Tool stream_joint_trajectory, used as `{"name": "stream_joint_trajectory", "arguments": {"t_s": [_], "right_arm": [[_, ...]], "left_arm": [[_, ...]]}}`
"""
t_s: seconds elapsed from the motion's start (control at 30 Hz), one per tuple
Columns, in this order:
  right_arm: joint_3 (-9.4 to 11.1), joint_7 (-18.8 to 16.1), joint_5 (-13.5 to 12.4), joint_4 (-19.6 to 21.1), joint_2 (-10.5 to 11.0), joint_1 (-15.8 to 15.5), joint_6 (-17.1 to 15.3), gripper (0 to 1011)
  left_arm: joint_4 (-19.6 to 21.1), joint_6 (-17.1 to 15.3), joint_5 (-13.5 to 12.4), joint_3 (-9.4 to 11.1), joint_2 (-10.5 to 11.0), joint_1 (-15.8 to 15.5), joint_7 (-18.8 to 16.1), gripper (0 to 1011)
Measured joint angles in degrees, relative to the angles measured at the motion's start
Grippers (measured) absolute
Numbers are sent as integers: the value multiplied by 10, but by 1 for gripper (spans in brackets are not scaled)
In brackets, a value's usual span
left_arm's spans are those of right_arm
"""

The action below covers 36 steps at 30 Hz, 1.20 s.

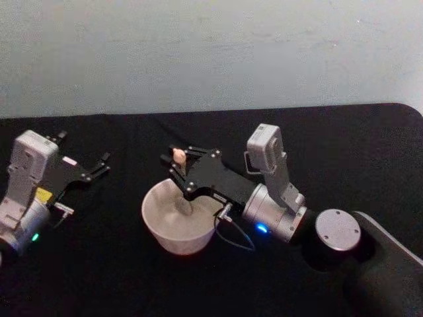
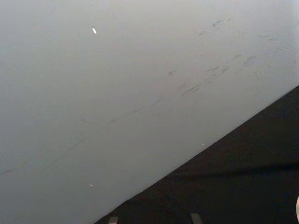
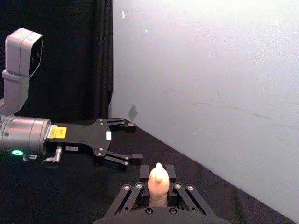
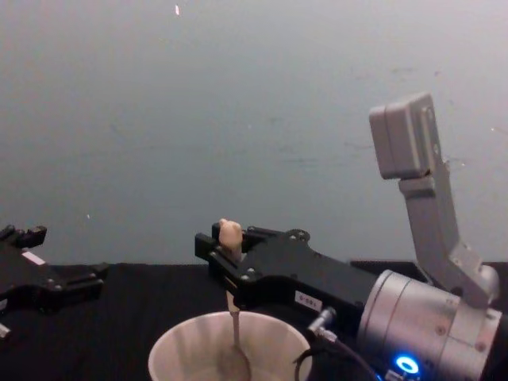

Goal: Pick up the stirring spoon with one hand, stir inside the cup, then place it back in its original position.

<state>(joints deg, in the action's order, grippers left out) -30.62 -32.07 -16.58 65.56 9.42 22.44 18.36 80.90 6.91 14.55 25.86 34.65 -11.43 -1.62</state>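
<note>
Head view: black cloth-covered worktop [image 1: 132, 284] runs across the scene, plain pale grey wall [image 1: 198, 53] behind it. Right arm comes in from the lower right, silver-grey cylindrical wrist [image 1: 274, 214] with a blue light, ending in the black right gripper [image 1: 180, 160] with a white label. This gripper sits over the far rim of the wide round pale cream cup [image 1: 158, 231]. Cup stands on the worktop, left of centre, near the front.

Black left gripper [image 1: 82, 148] with a white tag is parked at the far left, well apart from the cup, its fingers spread wide with nothing between them.

Right gripper fingers are closed tight on the beige handle of the small stirring spoon [image 4: 230, 236], just below its tiny bear-like head. Spoon hangs about upright. Thin neck runs down into the cup, and the metal bowl sits low inside it near the bottom. Cannot tell if the bowl touches the cup floor.
</note>
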Motion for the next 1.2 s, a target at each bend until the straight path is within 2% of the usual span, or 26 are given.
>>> {"name": "stream_joint_trajectory", "arguments": {"t_s": [0.9,1.07,1.2], "right_arm": [[8,-2,4,1,-2,-5,-1,210],[19,-7,-14,20,2,-8,-14,210],[33,-15,-41,54,11,-11,-19,210]], "left_arm": [[0,0,0,0,0,0,0,1002],[0,0,0,0,0,0,0,1001],[0,0,0,0,0,0,0,1001]]}}
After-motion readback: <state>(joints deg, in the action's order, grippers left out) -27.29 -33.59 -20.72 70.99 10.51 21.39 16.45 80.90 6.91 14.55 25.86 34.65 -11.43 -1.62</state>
